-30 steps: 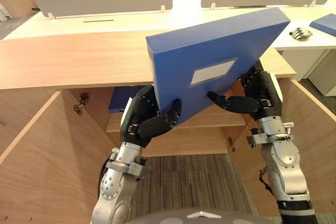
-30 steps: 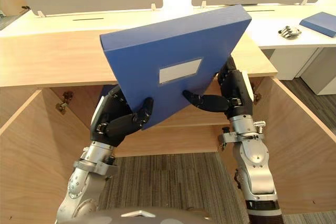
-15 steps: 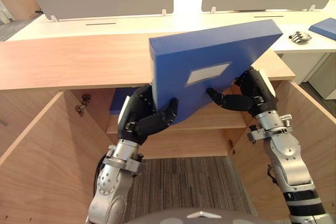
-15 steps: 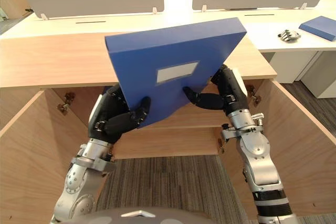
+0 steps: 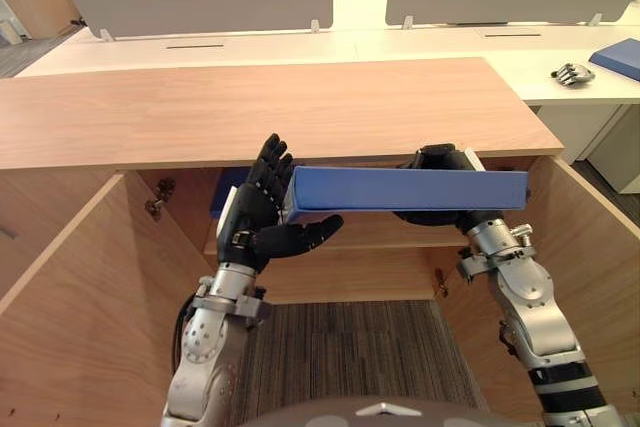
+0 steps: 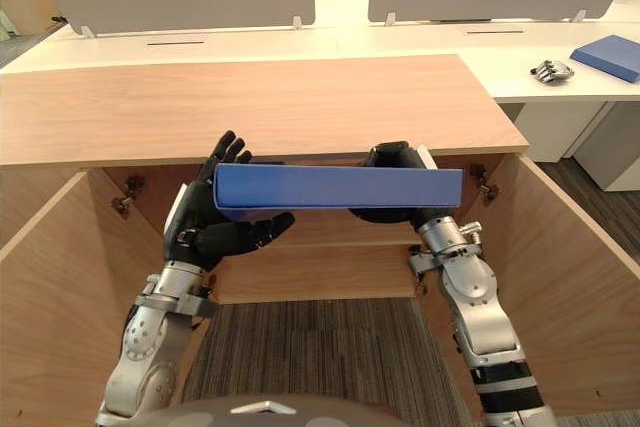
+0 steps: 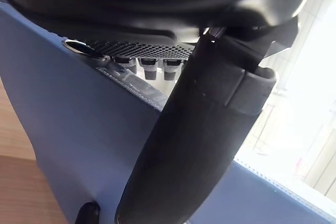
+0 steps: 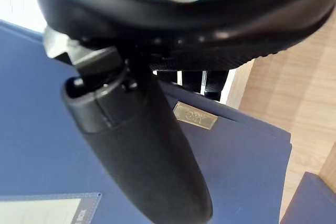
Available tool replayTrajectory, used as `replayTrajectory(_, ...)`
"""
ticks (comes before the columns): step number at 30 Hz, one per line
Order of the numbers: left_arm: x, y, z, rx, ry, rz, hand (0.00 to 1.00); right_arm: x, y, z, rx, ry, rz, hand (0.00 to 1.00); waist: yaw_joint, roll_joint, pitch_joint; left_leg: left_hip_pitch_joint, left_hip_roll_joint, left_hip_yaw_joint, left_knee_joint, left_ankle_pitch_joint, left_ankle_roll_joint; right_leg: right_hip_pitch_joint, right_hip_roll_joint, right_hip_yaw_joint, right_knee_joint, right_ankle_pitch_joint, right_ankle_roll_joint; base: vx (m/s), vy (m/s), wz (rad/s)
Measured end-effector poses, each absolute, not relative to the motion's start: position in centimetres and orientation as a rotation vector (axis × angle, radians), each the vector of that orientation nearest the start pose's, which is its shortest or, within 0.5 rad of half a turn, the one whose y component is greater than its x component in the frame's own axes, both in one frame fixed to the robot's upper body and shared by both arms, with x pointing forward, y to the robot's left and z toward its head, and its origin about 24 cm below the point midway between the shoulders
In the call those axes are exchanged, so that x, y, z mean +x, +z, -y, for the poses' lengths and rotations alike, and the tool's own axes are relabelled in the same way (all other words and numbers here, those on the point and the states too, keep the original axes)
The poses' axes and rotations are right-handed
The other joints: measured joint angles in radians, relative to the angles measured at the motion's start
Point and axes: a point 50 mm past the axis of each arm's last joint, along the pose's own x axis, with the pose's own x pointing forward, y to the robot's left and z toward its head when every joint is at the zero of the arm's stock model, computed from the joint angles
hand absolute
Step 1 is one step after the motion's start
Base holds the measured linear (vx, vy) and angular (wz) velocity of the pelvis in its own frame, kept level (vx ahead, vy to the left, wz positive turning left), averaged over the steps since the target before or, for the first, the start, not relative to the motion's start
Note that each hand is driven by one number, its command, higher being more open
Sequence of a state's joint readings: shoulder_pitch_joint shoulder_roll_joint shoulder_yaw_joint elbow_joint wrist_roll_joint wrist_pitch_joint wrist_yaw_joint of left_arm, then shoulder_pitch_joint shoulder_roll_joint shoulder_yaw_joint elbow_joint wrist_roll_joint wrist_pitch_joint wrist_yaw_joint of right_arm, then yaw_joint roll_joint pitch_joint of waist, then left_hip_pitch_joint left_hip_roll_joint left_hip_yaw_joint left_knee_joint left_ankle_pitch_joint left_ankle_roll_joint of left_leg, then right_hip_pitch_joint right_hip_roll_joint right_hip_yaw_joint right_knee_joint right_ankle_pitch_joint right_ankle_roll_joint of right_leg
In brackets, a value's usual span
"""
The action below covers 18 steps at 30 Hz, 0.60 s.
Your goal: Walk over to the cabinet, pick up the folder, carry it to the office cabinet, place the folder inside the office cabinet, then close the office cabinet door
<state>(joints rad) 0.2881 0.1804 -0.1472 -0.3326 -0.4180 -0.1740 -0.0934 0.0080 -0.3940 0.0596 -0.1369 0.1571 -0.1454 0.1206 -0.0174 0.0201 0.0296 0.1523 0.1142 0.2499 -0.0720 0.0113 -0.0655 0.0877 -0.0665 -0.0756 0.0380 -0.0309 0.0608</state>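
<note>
Item: blue folder, now level where we logged it tilted, edge-on at the open office cabinet. Pinched at its right end by right robot hand, left robot hand open. Insertion likely next.

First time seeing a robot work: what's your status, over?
Status: left hand open, right hand pinches folder's right end. Held level before open cabinet. Another blue item on shelf inside.

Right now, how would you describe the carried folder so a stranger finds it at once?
Find the wooden cabinet with open doors, before the white desks. Just under its top's front edge, the right hand holds a blue folder level, the left hand open beside it. A second folder, also blue, lies on a desk at far right; this one rests on nothing.
</note>
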Motion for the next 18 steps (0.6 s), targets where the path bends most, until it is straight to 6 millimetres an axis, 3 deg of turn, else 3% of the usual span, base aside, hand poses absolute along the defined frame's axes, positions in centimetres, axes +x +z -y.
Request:
replayTrajectory(11,19.8,7.3,-16.1,-0.275,-0.096,0.222,1.00,24.9,8.4,17.6,-0.144,0.211,0.217,0.00,0.003,0.000,0.000,0.001,-0.001,-0.002,-0.003,0.000,0.000,0.001,-0.001,-0.002,-0.002,0.000,0.000,0.00,0.000,0.00)
replayTrajectory(14,19.7,7.4,-17.4,-0.274,-0.017,0.235,1.00,24.9,8.4,17.0,-0.083,0.186,0.230,0.00,0.003,0.000,0.000,0.001,-0.001,-0.005,-0.003,0.000,0.000,0.002,-0.001,-0.005,-0.004,0.000,0.000,0.00,0.000,0.02)
replayTrajectory(18,19.2,7.4,-20.3,-0.251,0.170,0.252,1.00,24.7,9.0,17.9,-0.029,0.094,0.269,0.00,0.006,-0.001,0.001,0.001,-0.002,-0.012,-0.003,0.000,0.000,0.004,-0.002,-0.011,-0.006,0.000,0.000,0.00,0.000,0.05)
